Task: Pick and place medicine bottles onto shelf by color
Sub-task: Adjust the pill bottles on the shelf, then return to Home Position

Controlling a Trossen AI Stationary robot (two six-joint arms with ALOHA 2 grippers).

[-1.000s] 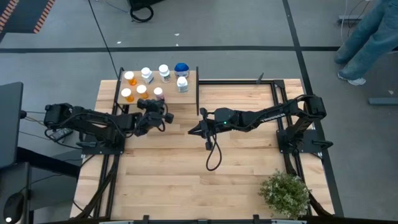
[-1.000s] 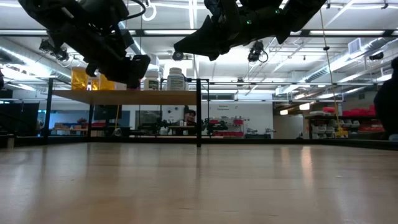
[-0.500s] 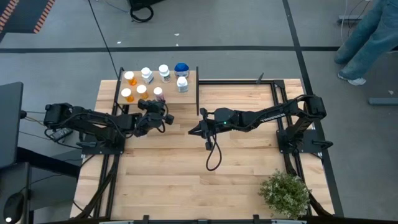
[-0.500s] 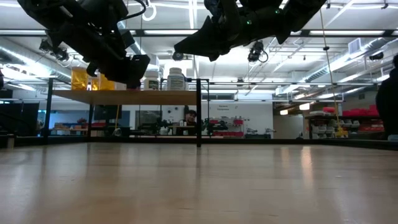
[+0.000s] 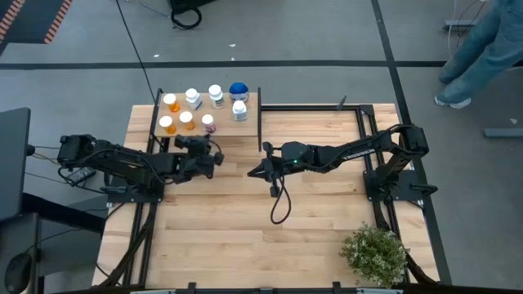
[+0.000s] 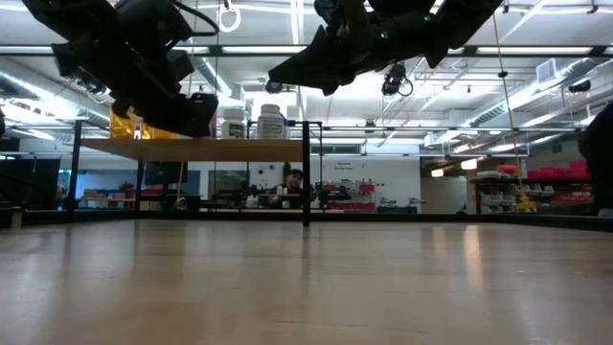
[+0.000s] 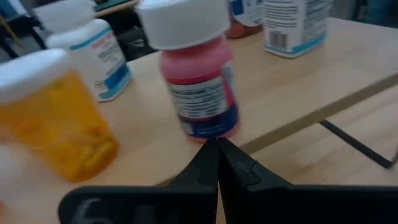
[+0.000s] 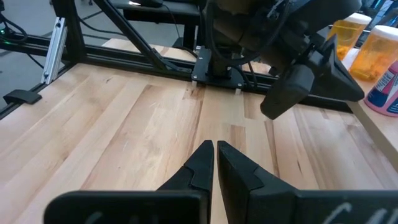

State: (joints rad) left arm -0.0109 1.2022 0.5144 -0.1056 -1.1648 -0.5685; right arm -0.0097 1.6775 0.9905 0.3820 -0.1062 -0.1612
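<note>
Over the middle of the tabletop, the right hand hangs clenched and empty, well apart from the bottles. The left hand, also clenched on nothing, sits at the shelf's near edge, just short of the pink bottle. That bottle stands upright straight ahead of it, orange bottles beside, white ones and the blue-topped bottle toward the far edge; every bottle appears shelved already.

The shelf stands at the table's far left, the medicine bottles grouped on it. The left end effector hovers just near of the shelf's edge; the right end effector hangs to its right — over the table's middle. A potted plant sits at the near right corner.
</note>
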